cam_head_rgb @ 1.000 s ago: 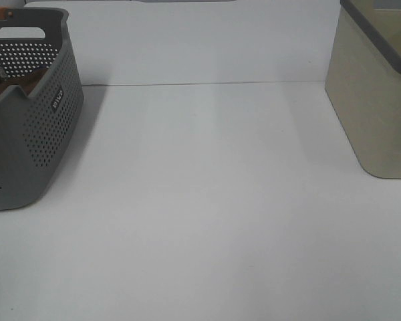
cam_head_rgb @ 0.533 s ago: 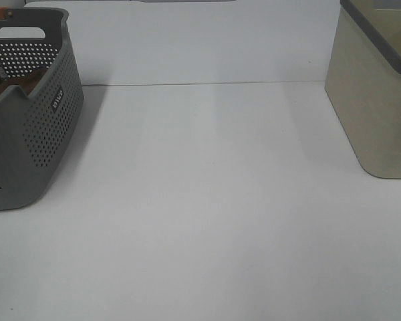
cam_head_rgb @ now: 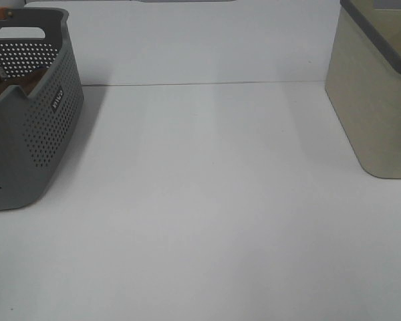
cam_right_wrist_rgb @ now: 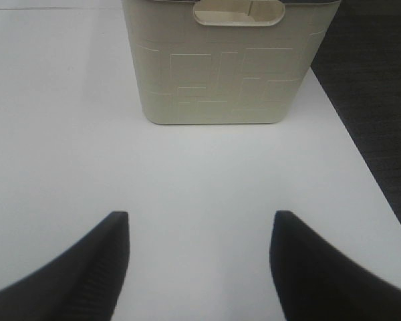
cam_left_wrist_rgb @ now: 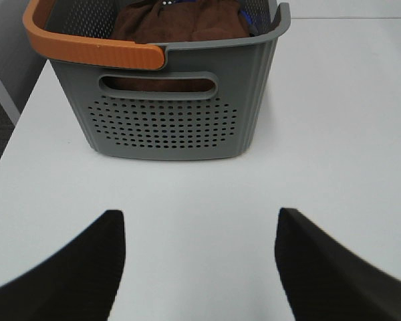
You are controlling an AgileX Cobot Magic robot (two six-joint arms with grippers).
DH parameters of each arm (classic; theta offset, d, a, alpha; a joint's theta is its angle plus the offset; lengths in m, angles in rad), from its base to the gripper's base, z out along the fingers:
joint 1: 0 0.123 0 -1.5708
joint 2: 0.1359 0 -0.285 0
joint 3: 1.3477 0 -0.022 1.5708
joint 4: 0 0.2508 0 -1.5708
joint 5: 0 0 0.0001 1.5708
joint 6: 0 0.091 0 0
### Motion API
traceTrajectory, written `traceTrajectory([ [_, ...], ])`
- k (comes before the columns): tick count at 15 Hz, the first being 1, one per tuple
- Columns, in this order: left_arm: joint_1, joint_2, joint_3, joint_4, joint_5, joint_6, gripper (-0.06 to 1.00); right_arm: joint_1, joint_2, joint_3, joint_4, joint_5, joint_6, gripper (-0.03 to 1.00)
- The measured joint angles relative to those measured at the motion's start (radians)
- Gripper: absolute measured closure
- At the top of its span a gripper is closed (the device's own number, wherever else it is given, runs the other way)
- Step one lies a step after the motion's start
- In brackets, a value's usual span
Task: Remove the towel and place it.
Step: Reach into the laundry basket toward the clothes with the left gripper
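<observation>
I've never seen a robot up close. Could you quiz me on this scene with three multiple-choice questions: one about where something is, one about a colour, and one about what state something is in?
1. Where is the brown towel?
A. Held in the left jaws
B. Inside the grey basket
C. Held in the right jaws

2. What colour is the basket's handle?
A. Orange
B. Blue
C. Green

3. How do the left jaws and right jaws stand?
A. Both shut on the towel
B. One open, one shut
C. Both open, holding nothing

Answers:
1 B: the left wrist view shows it bunched inside the basket.
2 A: the strip along the rim is orange.
3 C: each wrist view shows them spread wide with nothing between.
</observation>
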Motion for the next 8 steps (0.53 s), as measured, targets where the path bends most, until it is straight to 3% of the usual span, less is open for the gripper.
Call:
traceTrajectory([
  [8, 0.0, 0.0, 0.0, 0.0, 0.0, 0.0, 0.32, 0.0, 0.0, 0.0, 0.0, 0.0, 0.0, 0.38],
])
